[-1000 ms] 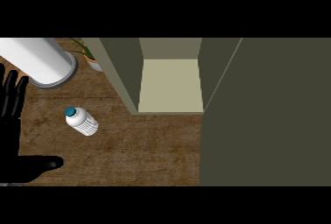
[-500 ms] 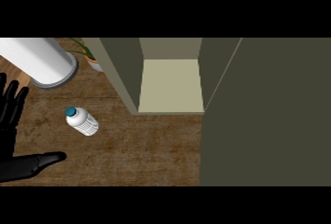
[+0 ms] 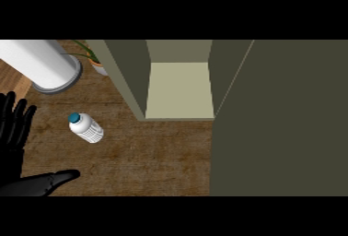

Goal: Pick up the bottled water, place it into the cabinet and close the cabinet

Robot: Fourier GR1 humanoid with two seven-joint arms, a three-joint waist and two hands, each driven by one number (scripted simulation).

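The bottled water (image 3: 86,128), clear with a blue cap, stands on the wooden counter (image 3: 149,156) left of the cabinet. My left hand (image 3: 12,156) shows at the left edge, open, with its fingers (image 3: 16,120) straight and pointing up and its thumb (image 3: 53,180) stretched to the right. It is left of and below the bottle and does not touch it. The cabinet (image 3: 178,90) is open, with a pale bare shelf inside. My right hand does not show.
The cabinet's open door (image 3: 285,120) fills the right side as a large dark olive panel. A white cylinder (image 3: 39,62) stands at the upper left, with a potted plant (image 3: 92,56) beside it, against the cabinet's left wall.
My left hand has come a little further into view from the left, and its thumb now reaches further right. The bottle and the cabinet have not moved.
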